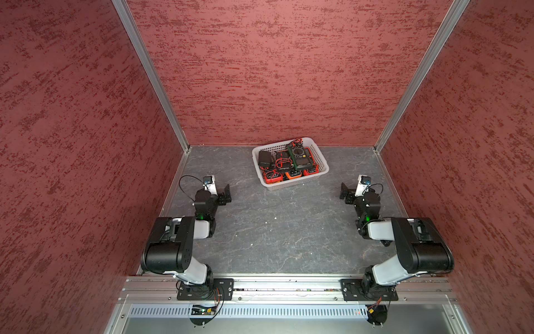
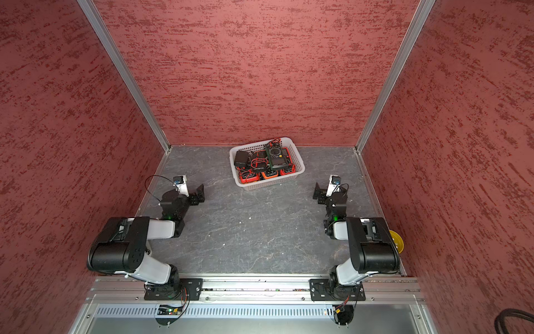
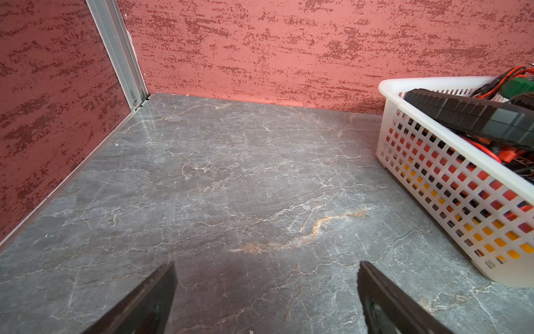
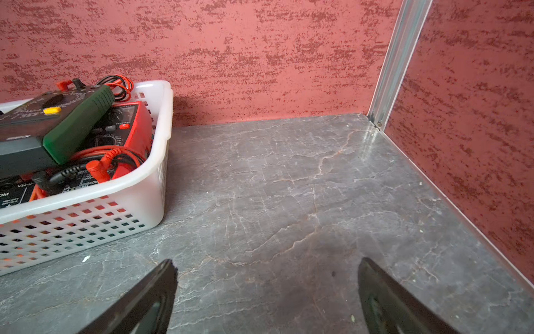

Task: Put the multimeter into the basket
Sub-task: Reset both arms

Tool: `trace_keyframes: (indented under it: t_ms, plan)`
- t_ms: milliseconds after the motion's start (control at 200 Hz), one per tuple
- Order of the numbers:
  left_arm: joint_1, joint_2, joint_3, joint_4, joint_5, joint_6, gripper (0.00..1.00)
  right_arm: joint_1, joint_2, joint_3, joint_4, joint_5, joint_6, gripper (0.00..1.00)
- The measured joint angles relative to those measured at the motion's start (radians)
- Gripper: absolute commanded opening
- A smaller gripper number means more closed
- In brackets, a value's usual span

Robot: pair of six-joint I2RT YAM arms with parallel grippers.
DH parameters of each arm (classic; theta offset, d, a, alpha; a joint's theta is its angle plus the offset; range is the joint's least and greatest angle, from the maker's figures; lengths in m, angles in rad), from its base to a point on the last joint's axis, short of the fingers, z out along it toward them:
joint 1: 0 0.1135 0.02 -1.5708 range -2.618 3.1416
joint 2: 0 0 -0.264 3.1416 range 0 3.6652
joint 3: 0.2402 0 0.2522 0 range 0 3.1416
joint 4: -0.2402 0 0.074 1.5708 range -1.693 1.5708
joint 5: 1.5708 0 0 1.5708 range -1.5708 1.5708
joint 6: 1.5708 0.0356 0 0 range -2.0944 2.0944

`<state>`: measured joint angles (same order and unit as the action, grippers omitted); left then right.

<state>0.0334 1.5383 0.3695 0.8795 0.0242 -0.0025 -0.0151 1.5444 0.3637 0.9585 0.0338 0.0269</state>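
My left tool (image 2: 200, 191) and right tool (image 2: 318, 192) hang spread and empty over the grey worktop (image 2: 254, 231), left and right of the white basket (image 2: 268, 184) at frame centre, which holds heaped multimeters, a green multimeter (image 2: 276, 158) topmost.

light: soft, even, moderately bright | shadows: faint, diffuse on table (image 1: 274, 231), darker beside basket (image 4: 161, 173) | glare: pale sheen at table's far corners | focus: mostly sharp | edges: wide-angle stretch in wrist views
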Motion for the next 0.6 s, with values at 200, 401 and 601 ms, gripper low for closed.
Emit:
trace_keyframes:
  t_ms: [200,401,601]
  plan:
    - [0.0,0.0,0.0,0.0,0.0,0.0,1.0,0.0,0.0,0.0,-0.017,-0.004,0.0,0.99]
    - [0.0,0.0,0.0,0.0,0.0,0.0,1.0,0.0,0.0,0.0,-0.021,-0.004,0.0,0.99]
    - [0.0,0.0,0.0,0.0,0.0,0.0,1.0,0.0,0.0,0.0,-0.021,-0.004,0.0,0.99]
